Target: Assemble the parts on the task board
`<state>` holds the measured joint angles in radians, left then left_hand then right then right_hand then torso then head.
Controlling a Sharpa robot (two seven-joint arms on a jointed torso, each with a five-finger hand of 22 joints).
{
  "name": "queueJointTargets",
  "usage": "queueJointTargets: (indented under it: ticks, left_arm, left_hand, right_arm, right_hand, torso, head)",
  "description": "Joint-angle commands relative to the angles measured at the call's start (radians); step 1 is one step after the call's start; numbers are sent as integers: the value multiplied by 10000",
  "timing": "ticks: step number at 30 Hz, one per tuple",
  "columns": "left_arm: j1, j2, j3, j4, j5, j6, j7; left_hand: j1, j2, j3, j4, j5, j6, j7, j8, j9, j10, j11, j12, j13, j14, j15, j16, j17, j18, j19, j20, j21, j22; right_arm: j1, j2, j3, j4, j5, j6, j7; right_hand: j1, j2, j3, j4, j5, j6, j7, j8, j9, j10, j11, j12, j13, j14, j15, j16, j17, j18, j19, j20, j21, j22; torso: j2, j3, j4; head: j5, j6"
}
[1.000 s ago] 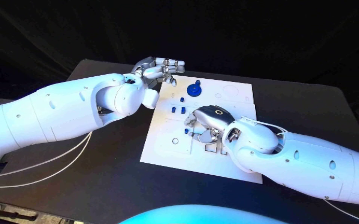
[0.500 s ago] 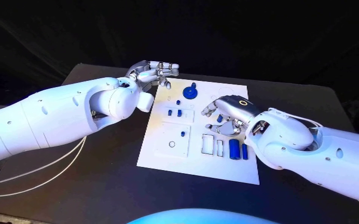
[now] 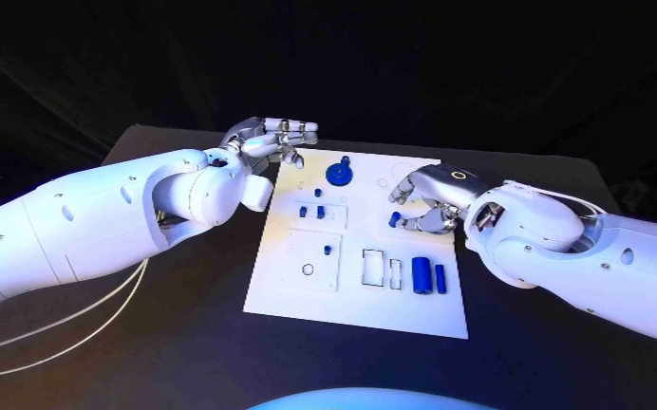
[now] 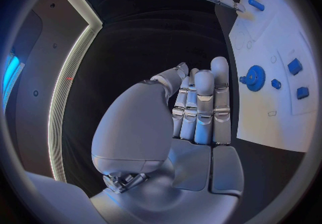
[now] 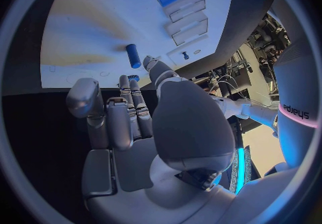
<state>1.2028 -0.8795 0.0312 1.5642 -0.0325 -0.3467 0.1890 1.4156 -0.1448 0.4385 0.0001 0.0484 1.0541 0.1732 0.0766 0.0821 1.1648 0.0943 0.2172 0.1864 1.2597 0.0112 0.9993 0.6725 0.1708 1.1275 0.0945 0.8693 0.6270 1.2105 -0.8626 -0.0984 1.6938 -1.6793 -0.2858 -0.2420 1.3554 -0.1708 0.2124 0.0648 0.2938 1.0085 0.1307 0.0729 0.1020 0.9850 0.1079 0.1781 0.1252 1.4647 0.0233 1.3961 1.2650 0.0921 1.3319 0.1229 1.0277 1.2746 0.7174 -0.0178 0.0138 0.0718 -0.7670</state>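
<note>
Black worktop [image 3: 178, 334] w/ dark black cloth backdrop [image 3: 411, 40] hanging behind it. White cables [image 3: 83, 310] lie on the worktop's left side. In left wrist view, a long bright light strip [image 4: 67, 74] curves up a dark wall. In right wrist view, cluttered gear & wires [image 5: 235, 74] sit beyond the worktop edge.

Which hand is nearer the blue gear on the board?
Left. The left hand hovers off the board's far left corner, close to the blue gear; the right hand is farther, toward the board's right edge.
</note>
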Motion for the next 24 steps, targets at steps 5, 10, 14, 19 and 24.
queueJointTargets:
  ticks: [5,10,14,19,24]
  left_arm:
    - [6,5,6,25,-62,193,19]
    - [6,1,6,34,-66,198,17]
    - [6,-1,6,34,-68,201,13]
    - [6,-2,6,36,-70,211,5]
    - [6,-4,6,38,-77,221,-3]
  left_hand:
    - [-86,5,-56,-17,31,-75,11,44,-14,-59,-8,66,12,-83,14,-6,-8,131,-1,41,-65,-16]
    - [-80,9,-62,-27,31,-91,15,47,-18,-80,-4,76,16,-86,18,6,0,132,-2,45,-72,-20]
    - [-80,9,-62,-27,31,-91,15,47,-18,-80,-4,76,16,-86,18,6,0,132,-2,45,-72,-20]
    - [-80,9,-62,-27,31,-91,15,47,-18,-80,-4,76,16,-86,18,6,0,132,-2,45,-72,-20]
    - [-80,9,-62,-27,31,-91,15,47,-18,-80,-4,76,16,-86,18,6,0,132,-2,45,-72,-20]
  right_arm:
    - [-31,154,-26,-249,-177,695,91]
    - [-98,294,-39,-386,-144,731,136]
    - [-132,395,-43,-488,-92,755,156]
    - [-165,489,-46,-592,-35,776,184]
    - [-216,572,-47,-683,9,753,211]
  right_hand:
    - [219,161,-120,-2,67,49,-101,37,-11,84,-51,221,3,343,-32,89,79,132,147,-6,179,100]
    - [343,358,-63,20,67,191,-74,96,9,480,-164,468,20,423,-128,200,235,79,332,-75,470,278]
    - [499,592,233,55,-207,483,1,201,56,1027,-312,597,12,482,-255,276,351,22,506,-188,768,461]
    - [579,700,525,95,-349,744,24,267,91,1431,-369,567,-21,482,-306,256,321,-19,609,-251,954,584]
    - [622,743,738,115,-446,954,-14,316,122,1654,-415,478,-53,498,-344,279,362,-33,650,-289,1017,640]
  torso:
    - [2,-13,0]
    - [5,-7,0]
    - [-4,-7,8]
    - [0,-13,8]
    - [-3,-9,16]
  head:
    - [-8,-36]
    - [8,-60]
    - [-16,-81]
    - [-22,-96]
    - [-20,-118]
